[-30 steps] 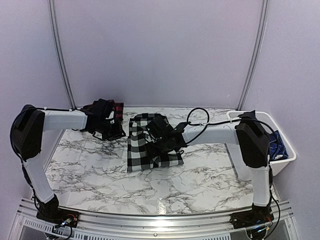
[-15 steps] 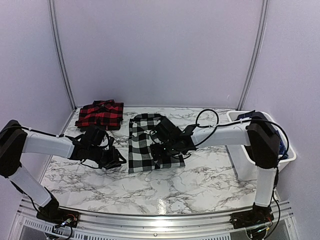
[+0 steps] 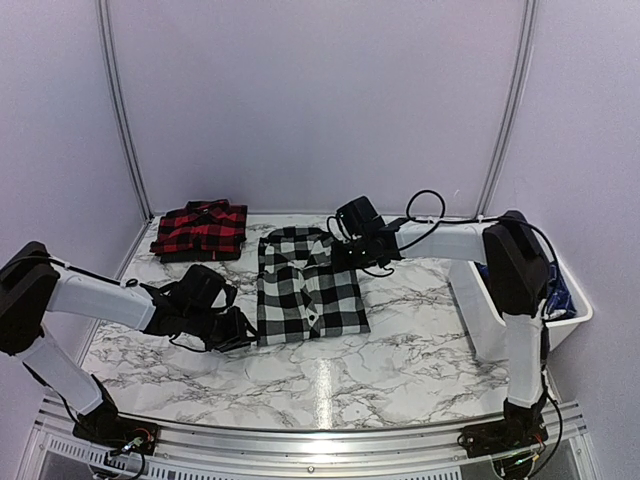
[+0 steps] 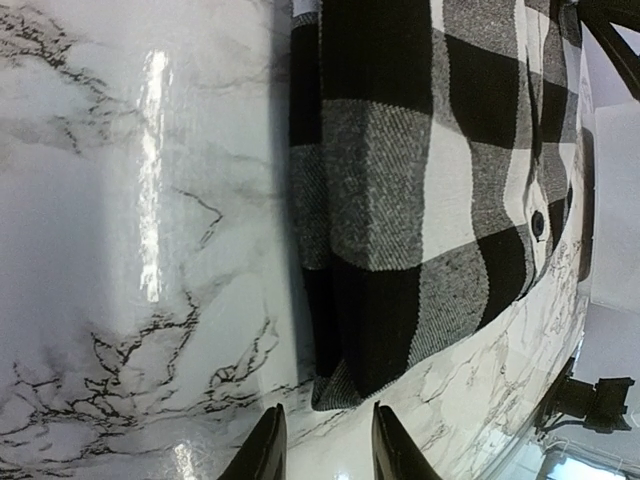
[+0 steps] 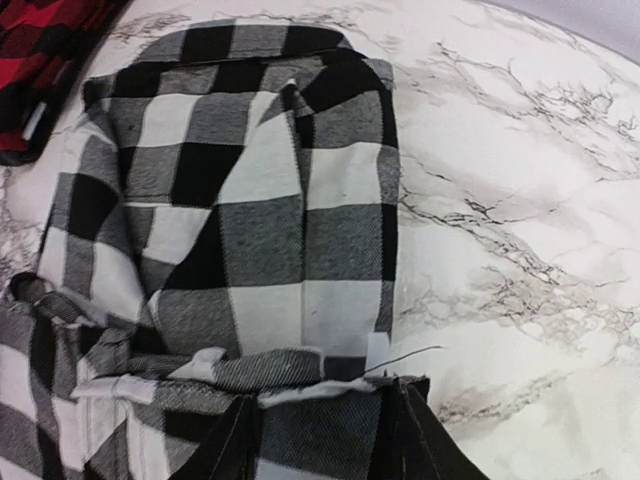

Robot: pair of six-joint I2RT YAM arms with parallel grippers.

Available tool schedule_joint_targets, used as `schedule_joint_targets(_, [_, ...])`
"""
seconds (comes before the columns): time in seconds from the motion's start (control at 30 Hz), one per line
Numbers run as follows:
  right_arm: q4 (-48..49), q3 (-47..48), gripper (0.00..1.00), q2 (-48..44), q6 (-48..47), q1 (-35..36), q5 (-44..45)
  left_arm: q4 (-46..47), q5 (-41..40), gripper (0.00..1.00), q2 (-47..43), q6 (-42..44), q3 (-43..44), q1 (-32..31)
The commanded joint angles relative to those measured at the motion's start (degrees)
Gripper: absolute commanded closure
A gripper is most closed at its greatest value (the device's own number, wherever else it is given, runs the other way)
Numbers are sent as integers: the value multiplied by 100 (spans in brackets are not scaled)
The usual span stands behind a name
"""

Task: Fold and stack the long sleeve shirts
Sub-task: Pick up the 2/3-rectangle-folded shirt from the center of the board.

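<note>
2 shirts on the table, the red one folded, the black-white one still being folded, not yet stacked. The red shirt lies as a flat rectangle at the far left corner of the table. The black-white shirt lies mid-table, just beside it to the right, apart from it, collar toward the far side. It is a rough rectangle with straight side edges, but the right wrist view shows the collar end lumpy, with a tucked layer bunched across it. Judged progress: 1 shirt still to finish folding, then 1 shirt has to go on top of the other. Left gripper sits low at the shirt's near left corner; its jaws are apart with only marble between them, the corner just ahead of the tips, nothing held. Right gripper is at the far right edge by the collar; its jaws are apart with a fold of cloth between them, and whether they pinch it cannot be told. The cloth looks thick, a soft flannel in big checks, with 1 dark button on the placket.
</note>
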Motion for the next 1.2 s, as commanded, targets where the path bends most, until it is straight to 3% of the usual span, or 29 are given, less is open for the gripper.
schedule_joint_targets(0.0, [-74,597,60,648,-293,-134,-125,-64,-155,69,-48,-105,-124,-82])
schedule_joint_targets(0.27, [-336,929,48,1158,-287,-152,-244,-76,-119,68,-102,-214,-143,-228])
schedule_joint_targets(0.5, [-614,703,34,227,-412,-156,-36,-21,-209,67,-206,-318,-227,-251])
schedule_joint_targets(0.7, [-220,-750,34,-1096,-381,-135,-428,65,-168,68,-292,-256,-282,-261])
schedule_joint_targets(0.93, [549,-3027,43,-2604,-212,58,-743,55,-311,68,-541,213,-310,-330])
schedule_joint_targets(1.17, [958,-4110,47,-2997,-364,533,-599,-222,-1014,68,-636,704,-268,-567])
